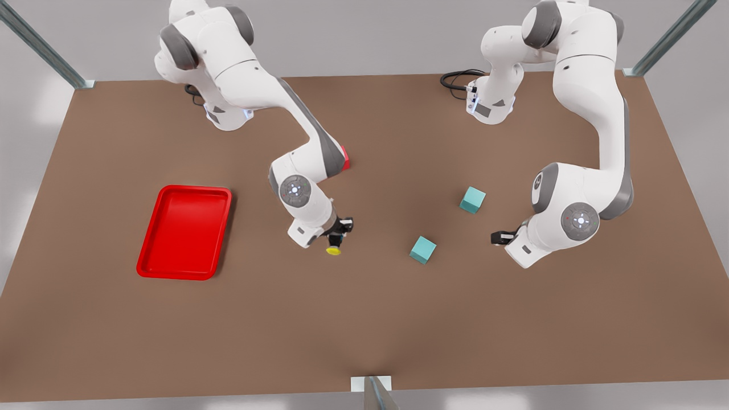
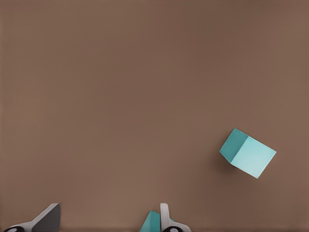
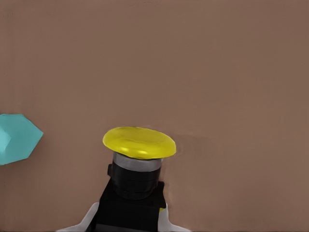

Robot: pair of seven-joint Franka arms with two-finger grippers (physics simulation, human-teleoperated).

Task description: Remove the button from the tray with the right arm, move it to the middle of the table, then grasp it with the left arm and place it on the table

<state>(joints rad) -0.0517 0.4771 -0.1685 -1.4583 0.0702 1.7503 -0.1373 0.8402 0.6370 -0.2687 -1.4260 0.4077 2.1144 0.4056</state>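
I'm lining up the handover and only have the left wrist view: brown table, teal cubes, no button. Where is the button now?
Observer: The button is out of the tray. The right hand is shut on its dark body.
Operator: Is it near the middle?
Observer: Roughly. In the front view it sits between the tray and a teal cube.
Operator: How does my hand stand relative to it?
Observer: The left hand, open, is on the front view's right. That teal cube and a second cube lie roughly between it and the button.
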